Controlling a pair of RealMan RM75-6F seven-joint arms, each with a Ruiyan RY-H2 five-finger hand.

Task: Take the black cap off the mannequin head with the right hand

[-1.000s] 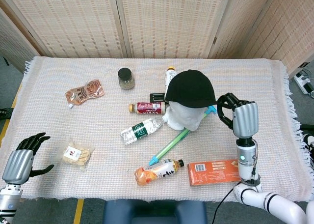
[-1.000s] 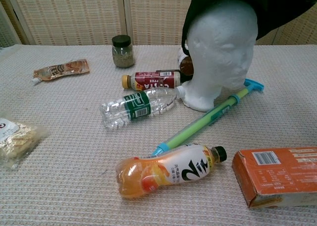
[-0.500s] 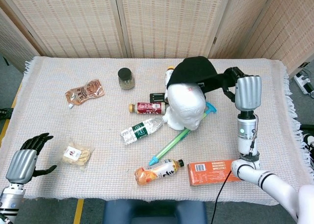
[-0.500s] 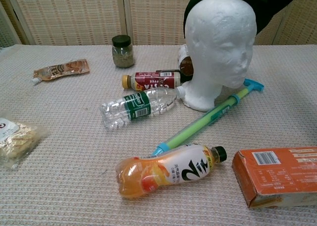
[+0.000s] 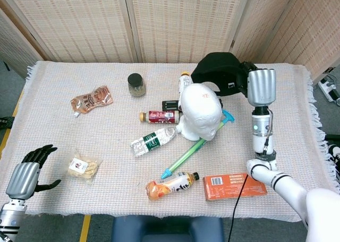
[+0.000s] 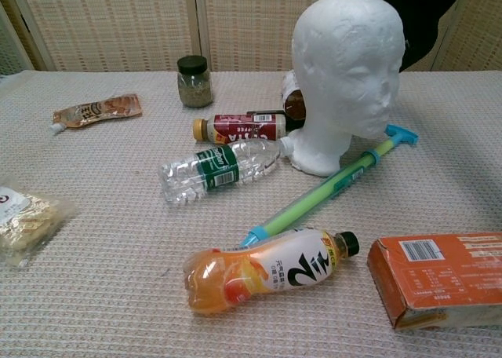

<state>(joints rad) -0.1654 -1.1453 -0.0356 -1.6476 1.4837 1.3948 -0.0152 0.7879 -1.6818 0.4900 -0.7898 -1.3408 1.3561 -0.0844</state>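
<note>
Your right hand [image 5: 261, 86] pinches the black cap [image 5: 219, 72] by its brim, the stiffest part of a light, floppy thing, clear of the mannequin head [image 5: 200, 108]; your left hand [image 5: 25, 173] is spread and holds nothing.

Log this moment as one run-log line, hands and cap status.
right hand: holds black cap | cap: off mannequin head, raised behind it | left hand: open, idle near table edge

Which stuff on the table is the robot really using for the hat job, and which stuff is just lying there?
For the job:
black cap, lifted clear of the head
white mannequin head, now bare
right hand, holding the cap

Just lying about:
clear water bottle
orange drink bottle
red bottle
green and blue stick
orange box
jar
two snack packets
</note>
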